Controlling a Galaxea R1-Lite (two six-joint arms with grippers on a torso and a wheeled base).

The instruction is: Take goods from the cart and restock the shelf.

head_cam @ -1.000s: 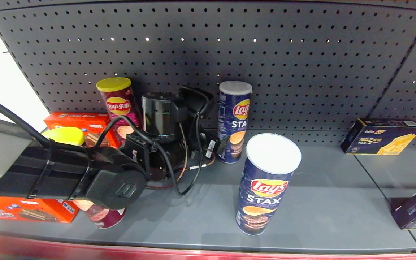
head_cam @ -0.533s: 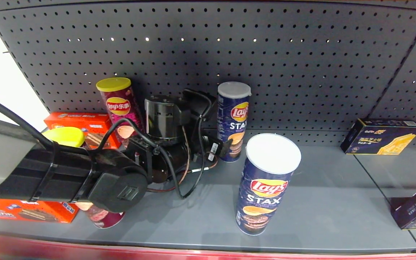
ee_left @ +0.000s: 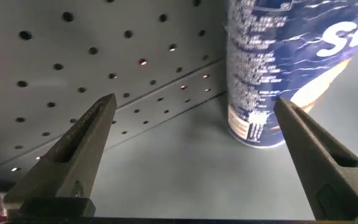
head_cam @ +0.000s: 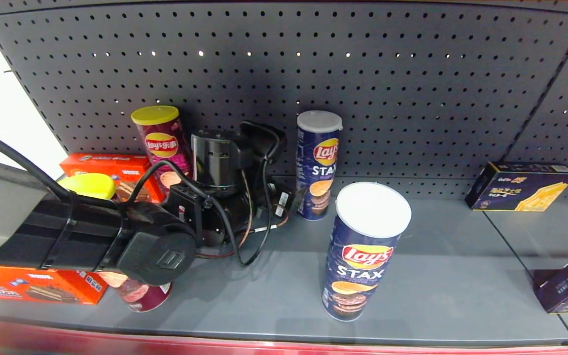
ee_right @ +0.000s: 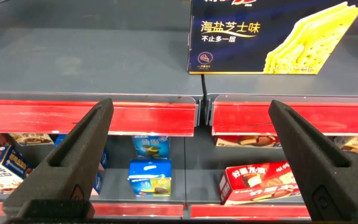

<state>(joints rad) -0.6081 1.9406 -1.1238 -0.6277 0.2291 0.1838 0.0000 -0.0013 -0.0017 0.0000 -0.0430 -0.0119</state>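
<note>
Left wrist view: left gripper (ee_left: 194,102) spread wide, empty; blue can (ee_left: 272,68) upright on shelf (ee_left: 179,168), just beside one finger; a crooked retreat might clip it, toppling it toward front can (head_cam: 363,251); right gripper (ee_right: 190,104) likewise spread.

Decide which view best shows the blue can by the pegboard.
The head view: the blue can stands whole, lid to base. The left wrist view catches just its lower part. The right wrist view faces a blue box.
</note>
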